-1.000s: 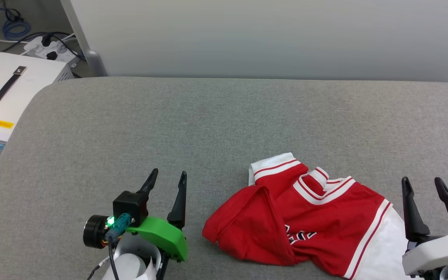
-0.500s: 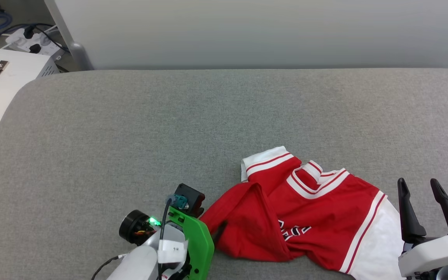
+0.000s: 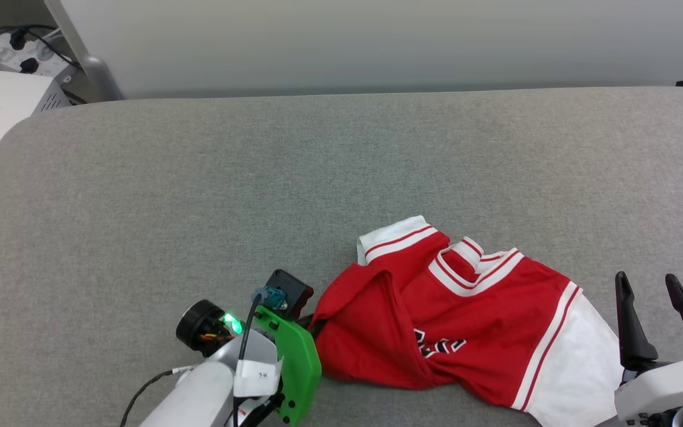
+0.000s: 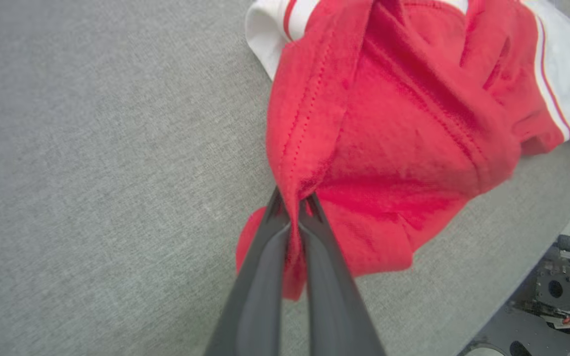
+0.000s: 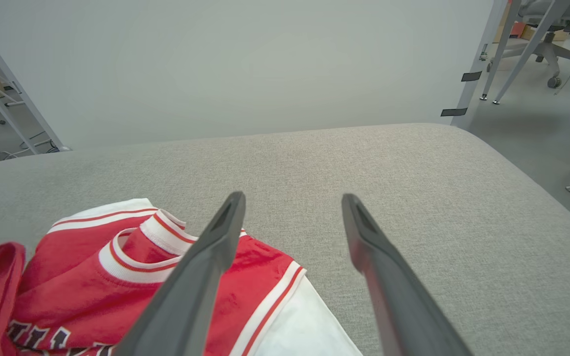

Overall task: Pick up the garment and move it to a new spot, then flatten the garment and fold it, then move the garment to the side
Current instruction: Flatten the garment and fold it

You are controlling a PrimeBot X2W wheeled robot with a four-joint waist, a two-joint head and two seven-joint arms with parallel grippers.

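Two fingers (image 4: 260, 277) of the left gripper (image 4: 292, 207) pinch shut on a red hem fold of the garment (image 4: 403, 123), crumpled near the front edge of the desk (image 3: 199, 196); soft and light, it will likely sag when lifted; right gripper (image 5: 292, 202) gapes open beside it; chest print (image 3: 436, 347) half-folded, unreadable.

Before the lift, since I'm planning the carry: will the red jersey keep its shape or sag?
Probably floppy: the garment lies crumpled in soft folds. It will likely hang from the left end effector, pinching only one edge.
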